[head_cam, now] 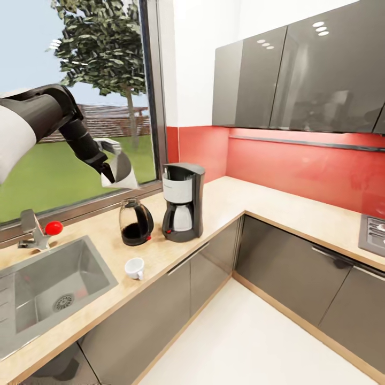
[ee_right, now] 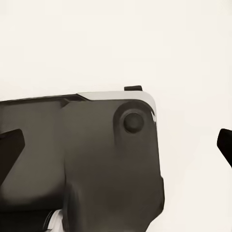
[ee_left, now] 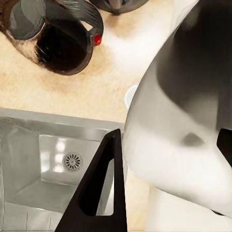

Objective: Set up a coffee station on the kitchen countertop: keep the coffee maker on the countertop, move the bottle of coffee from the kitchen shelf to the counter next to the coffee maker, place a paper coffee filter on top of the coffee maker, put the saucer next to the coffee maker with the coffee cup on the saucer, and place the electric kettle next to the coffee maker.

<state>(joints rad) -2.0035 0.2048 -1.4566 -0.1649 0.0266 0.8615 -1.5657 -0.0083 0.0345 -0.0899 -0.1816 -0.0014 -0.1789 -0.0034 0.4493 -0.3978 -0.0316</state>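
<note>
My left gripper point(head_cam: 114, 172) is shut on the white paper coffee filter point(head_cam: 123, 170), held in the air in front of the window, up and left of the coffee maker point(head_cam: 182, 202). The coffee maker stands on the beige countertop point(head_cam: 240, 200). To its left is the electric kettle point(head_cam: 135, 222), and the coffee cup point(head_cam: 135, 267) stands near the counter's front edge. In the left wrist view the coffee filter point(ee_left: 193, 72) sits between the black fingers point(ee_left: 104, 188), to the right of the kettle point(ee_left: 58, 38). My right gripper point(ee_right: 116, 145) is open. The thin dark kitchen shelf point(head_cam: 305, 141) shows edge-on. The saucer and the bottle of coffee are out of view.
A steel sink point(head_cam: 51, 291) is set into the counter at the left, with a faucet and its red knob point(head_cam: 52, 228) behind it. Glossy grey wall cabinets point(head_cam: 299, 80) hang over the corner. A hob point(head_cam: 374, 235) sits at the far right. Pale floor lies below.
</note>
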